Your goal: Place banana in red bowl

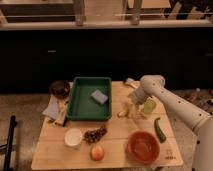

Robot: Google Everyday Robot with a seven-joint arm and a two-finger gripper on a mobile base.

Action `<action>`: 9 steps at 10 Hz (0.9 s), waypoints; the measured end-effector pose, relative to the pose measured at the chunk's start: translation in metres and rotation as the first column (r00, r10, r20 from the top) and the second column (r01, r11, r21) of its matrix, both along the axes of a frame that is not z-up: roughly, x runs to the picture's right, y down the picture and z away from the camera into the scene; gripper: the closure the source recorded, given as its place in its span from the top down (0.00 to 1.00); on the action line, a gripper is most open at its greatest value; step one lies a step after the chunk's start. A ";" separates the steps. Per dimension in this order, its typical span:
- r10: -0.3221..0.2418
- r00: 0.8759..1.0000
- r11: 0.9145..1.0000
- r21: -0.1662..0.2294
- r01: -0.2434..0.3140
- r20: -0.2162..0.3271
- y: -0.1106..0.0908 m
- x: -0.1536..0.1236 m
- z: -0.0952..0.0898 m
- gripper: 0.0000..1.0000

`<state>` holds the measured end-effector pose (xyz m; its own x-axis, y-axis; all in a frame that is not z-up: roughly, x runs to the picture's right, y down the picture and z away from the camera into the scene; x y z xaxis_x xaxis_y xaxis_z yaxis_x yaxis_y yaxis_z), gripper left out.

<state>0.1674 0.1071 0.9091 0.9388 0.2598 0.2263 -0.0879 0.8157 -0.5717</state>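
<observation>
While I reach in from the right, the wooden table [55, 150] fills the lower half of the view and carries everything else. My white arm [175, 102] bends at the elbow above the table's far right part and points down toward its middle.

The green tray [89, 117] sits on the left-centre of the table, with a blue-grey sponge [99, 96] lying inside it toward the back right. The red bowl [129, 142] stands near the front right edge, upright and with nothing in it that I can see. At the back left corner, beside the tray, is a dark glass bowl [60, 89], and in front of that lies a pale folded cloth [54, 110].

A dark green cucumber [160, 130] lies to the right of the red bowl, slightly behind it. A yellow-green cup [149, 106] stands just right of my wrist. The small white bowl [73, 137] is in front of the tray, with a bunch of dark grapes [95, 134] beside it and a peach [97, 152] in front of them.

My gripper [134, 104] hangs low over the table between tray and cup, jaws apart and gripping nothing. The banana [125, 112] lies on the table just left of the jaws, well apart from the red bowl.
</observation>
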 end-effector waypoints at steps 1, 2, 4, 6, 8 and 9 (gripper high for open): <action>0.005 1.000 1.000 0.001 -0.005 0.002 0.001 0.002 0.000 0.80; 0.011 1.000 1.000 0.000 -0.011 0.005 0.003 0.004 0.001 0.80; 0.022 1.000 1.000 -0.003 -0.022 0.010 0.005 0.007 0.003 0.80; 0.023 1.000 1.000 -0.003 -0.023 0.019 0.007 0.005 0.004 0.80; 0.032 0.999 0.999 -0.004 -0.031 0.021 0.009 0.009 0.004 0.80; 0.036 0.999 0.999 -0.005 -0.036 0.024 0.010 0.010 0.005 0.80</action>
